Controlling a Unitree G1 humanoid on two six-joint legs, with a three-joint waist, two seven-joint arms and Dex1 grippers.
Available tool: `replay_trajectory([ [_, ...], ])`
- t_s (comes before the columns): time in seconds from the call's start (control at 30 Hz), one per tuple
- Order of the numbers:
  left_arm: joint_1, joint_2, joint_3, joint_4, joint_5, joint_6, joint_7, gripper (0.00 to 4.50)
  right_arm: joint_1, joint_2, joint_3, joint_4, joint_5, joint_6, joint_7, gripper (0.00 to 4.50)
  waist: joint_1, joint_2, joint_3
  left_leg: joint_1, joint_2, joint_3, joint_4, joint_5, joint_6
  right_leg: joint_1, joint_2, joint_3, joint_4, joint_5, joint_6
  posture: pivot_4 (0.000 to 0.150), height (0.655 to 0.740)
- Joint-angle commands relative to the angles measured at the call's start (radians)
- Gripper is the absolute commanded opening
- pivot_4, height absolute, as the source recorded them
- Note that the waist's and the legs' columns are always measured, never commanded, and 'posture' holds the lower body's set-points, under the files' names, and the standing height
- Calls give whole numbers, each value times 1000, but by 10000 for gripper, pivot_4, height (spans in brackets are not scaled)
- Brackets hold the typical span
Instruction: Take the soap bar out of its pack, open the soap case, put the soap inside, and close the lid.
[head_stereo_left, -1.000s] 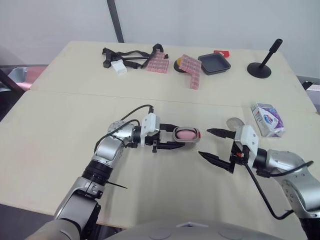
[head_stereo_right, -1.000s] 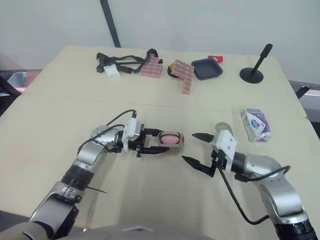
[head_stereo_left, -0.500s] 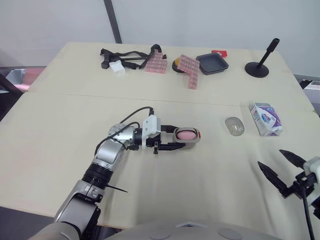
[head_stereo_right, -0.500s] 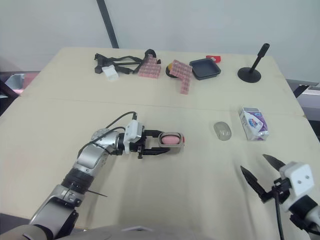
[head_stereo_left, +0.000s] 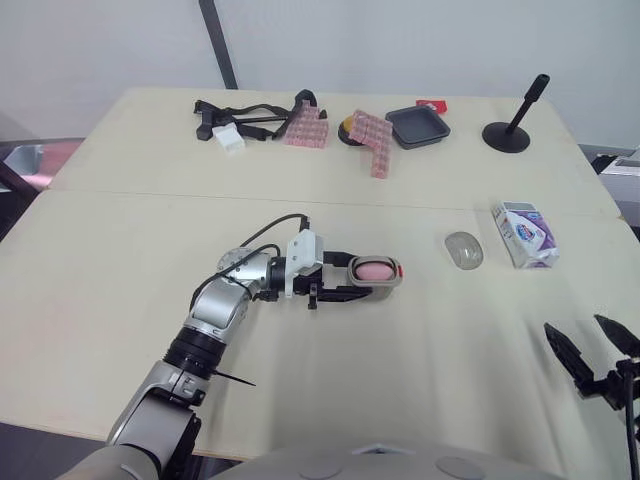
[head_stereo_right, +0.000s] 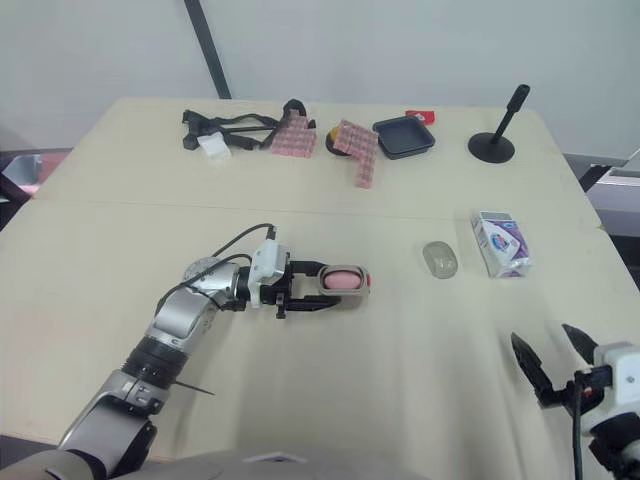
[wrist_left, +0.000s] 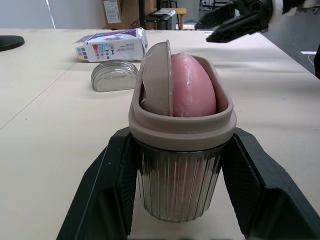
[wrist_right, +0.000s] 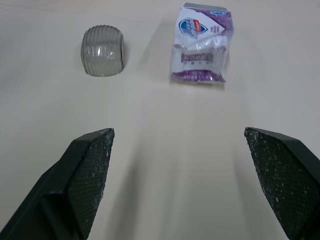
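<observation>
A grey ribbed soap case (head_stereo_left: 374, 271) lies at mid table with the pink soap bar (head_stereo_left: 370, 268) inside it. My left gripper (head_stereo_left: 365, 277) is shut on the case, one black finger on each side. In the left wrist view the soap (wrist_left: 193, 87) stands up out of the case's rim (wrist_left: 181, 125). The clear ribbed lid (head_stereo_left: 463, 249) lies apart on the table to the right, beside the purple and white soap pack (head_stereo_left: 527, 234). My right gripper (head_stereo_left: 596, 356) hangs open at the table's near right edge, with nothing between its fingers and well short of the lid (wrist_right: 103, 57).
Along the far table lie black straps (head_stereo_left: 250, 112), pink checkered blocks (head_stereo_left: 310, 124), a black tray (head_stereo_left: 417, 125) and a black stand (head_stereo_left: 510, 128). A seam (head_stereo_left: 150, 188) runs across between the two tabletops.
My right gripper has pulled back from beside the case to the near right edge of the table, still open. The left gripper and the case have stayed put.
</observation>
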Motion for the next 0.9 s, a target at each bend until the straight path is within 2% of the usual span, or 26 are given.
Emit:
replay_trajectory([
  [0.03,-13,4,9,-35,-17,-5,-1,19273,-40,-81,-39,-98,118,160,-62,44761,3,0,0,0,0,0,0,0,0,1,0,0,0,0,0,1500,7398],
  [0.17,-16,2,7,-33,-15,-5,-1,19273,-90,-164,-71,-155,246,328,-134,44761,8,0,0,3,0,-2,-1,0,0,5,0,-2,-3,0,1,1500,7398],
  [0.27,-18,0,6,-30,-12,-4,3,19273,-169,-318,-113,-178,416,560,-245,44761,14,0,0,5,-1,-3,-4,0,0,9,0,-3,-7,0,1,1500,7398],
  [0.4,-17,-2,3,-32,-9,-3,6,19273,-345,-519,-119,-183,566,737,-354,44761,14,2,1,8,-2,-2,-7,3,-6,12,0,-2,-9,0,1,1500,7398],
  [0.5,-17,-4,0,-33,-8,-2,7,19273,-456,-643,-71,-112,651,880,-411,44761,24,2,1,11,-2,-3,-12,5,-9,13,1,-2,-10,0,1,1500,7398],
  [0.63,-17,-11,-4,-35,-7,-2,8,19273,-672,-838,95,74,793,1124,-498,44761,35,3,1,11,-3,-4,-14,6,-10,16,2,-3,-15,0,2,1500,7398],
  [0.73,-20,-18,-7,-30,-4,-6,8,19273,-881,-877,260,156,794,1209,-506,44761,39,4,1,8,-3,-5,-14,6,-10,15,3,-3,-16,-1,2,1500,7398],
  [0.9,-26,-32,-11,-16,6,-20,8,19273,-1239,-753,524,321,723,1353,-551,44761,36,4,2,7,-5,-5,-12,6,-11,14,4,-3,-15,-1,2,1500,7398],
])
